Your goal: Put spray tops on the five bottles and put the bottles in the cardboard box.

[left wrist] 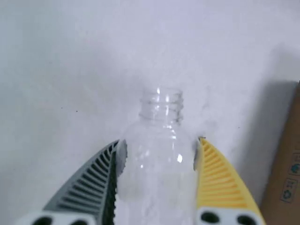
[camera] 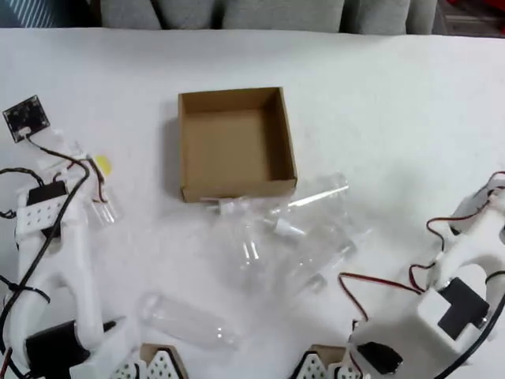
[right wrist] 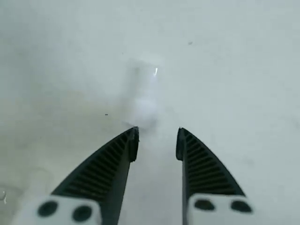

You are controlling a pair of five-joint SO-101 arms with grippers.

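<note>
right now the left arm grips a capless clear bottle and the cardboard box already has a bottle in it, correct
No: the high view shows the cardboard box holds no bottle. The left arm's fingers do grip a capless clear bottle.

Box (camera: 237, 192) mid-table. Left of it, held bottle (camera: 102, 209) between left gripper (left wrist: 160, 141) fingers, both touching it. Bottle heap (camera: 292, 237) just before box, rightward. Lone bottle (camera: 188, 320) lies front-left, near arm bases. Spray top (right wrist: 145, 101) on table just ahead of right gripper (right wrist: 157, 130).
</note>
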